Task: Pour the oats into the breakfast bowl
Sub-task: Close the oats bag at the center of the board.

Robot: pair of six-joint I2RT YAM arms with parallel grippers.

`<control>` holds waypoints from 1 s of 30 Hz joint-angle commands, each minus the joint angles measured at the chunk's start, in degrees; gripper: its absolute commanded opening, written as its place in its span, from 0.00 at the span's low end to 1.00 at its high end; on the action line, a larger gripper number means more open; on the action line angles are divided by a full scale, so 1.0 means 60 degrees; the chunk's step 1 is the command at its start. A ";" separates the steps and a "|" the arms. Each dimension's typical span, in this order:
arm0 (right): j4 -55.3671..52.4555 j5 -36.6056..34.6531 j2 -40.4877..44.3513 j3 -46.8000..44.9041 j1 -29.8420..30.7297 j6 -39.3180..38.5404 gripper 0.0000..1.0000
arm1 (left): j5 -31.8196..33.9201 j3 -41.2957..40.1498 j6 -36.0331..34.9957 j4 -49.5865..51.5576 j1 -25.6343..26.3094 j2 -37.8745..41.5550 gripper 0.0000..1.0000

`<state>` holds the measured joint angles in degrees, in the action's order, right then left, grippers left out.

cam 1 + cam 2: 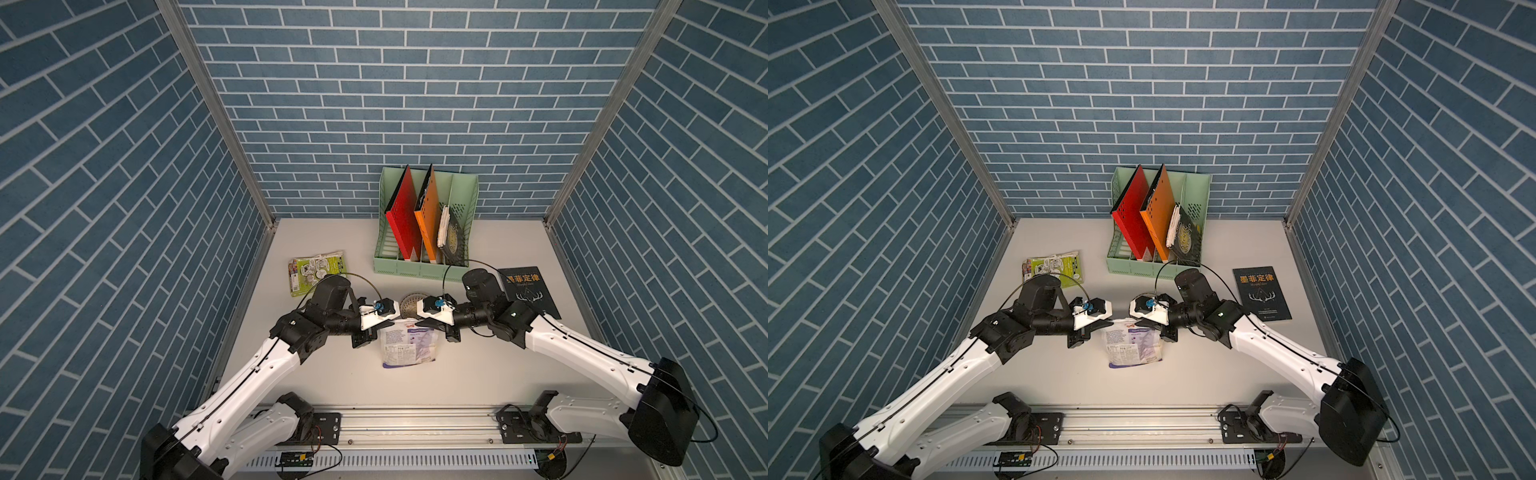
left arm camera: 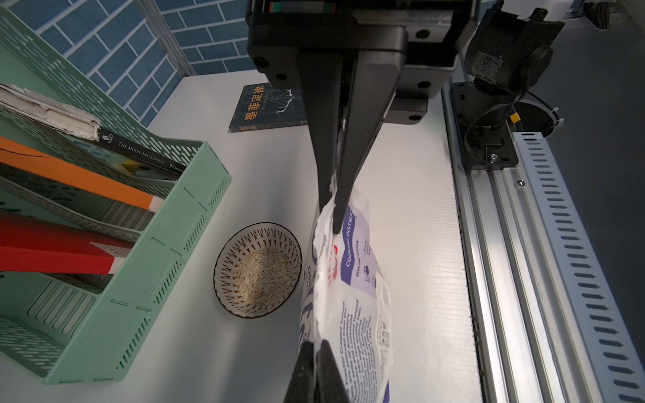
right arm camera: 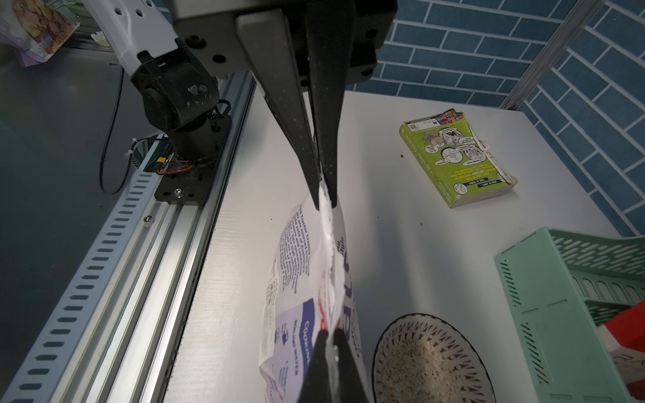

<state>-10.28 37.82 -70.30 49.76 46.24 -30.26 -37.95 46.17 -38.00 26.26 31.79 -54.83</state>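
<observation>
Clamped tight on the top corners of the oats pouch (image 1: 407, 345) with left gripper (image 2: 333, 216) and right gripper (image 3: 326, 200). Hung between them just beside the breakfast bowl (image 2: 225, 265), with oats (image 2: 261, 275) already inside. Risky: only thin film pinched, so might slip or tear; tipped off-centre, could scatter flakes past that narrow rim.

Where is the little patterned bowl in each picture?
Top view: bowl mid-table, just beyond the pouch.
Top view: hidden behind the right tool.
Left wrist view: bowl between the green rack and the pouch.
Right wrist view: bowl between rack and pouch.
Shared landmark: the green rack.
</observation>
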 commanded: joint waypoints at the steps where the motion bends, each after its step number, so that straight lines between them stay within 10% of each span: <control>1: 0.0030 -0.0011 0.0134 0.0220 0.0058 0.0118 0.00 | -0.0150 -0.0020 -0.0033 -0.0379 -0.0012 0.0244 0.00; 7: 0.0523 0.0038 -0.0004 0.0172 0.0248 0.0354 0.21 | -0.0156 -0.0005 -0.0012 -0.0378 -0.0016 0.0281 0.00; 15: 0.0594 -0.0033 -0.0412 0.0430 0.0484 0.0345 0.00 | -0.0149 0.0004 -0.0024 -0.0407 -0.0010 0.0279 0.00; 20: 0.1050 0.0001 -0.0522 0.0408 0.0643 0.0551 0.24 | -0.0151 -0.0005 -0.0004 -0.0421 -0.0017 0.0285 0.00; 30: 0.1094 -0.0250 -0.1065 0.0692 0.0919 0.0619 0.00 | -0.0193 -0.0027 0.0010 -0.0437 -0.0020 0.0331 0.00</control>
<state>-5.08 37.12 -75.66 52.05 50.59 -27.59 -35.86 46.00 -37.98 26.41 31.29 -54.06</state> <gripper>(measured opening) 0.050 0.064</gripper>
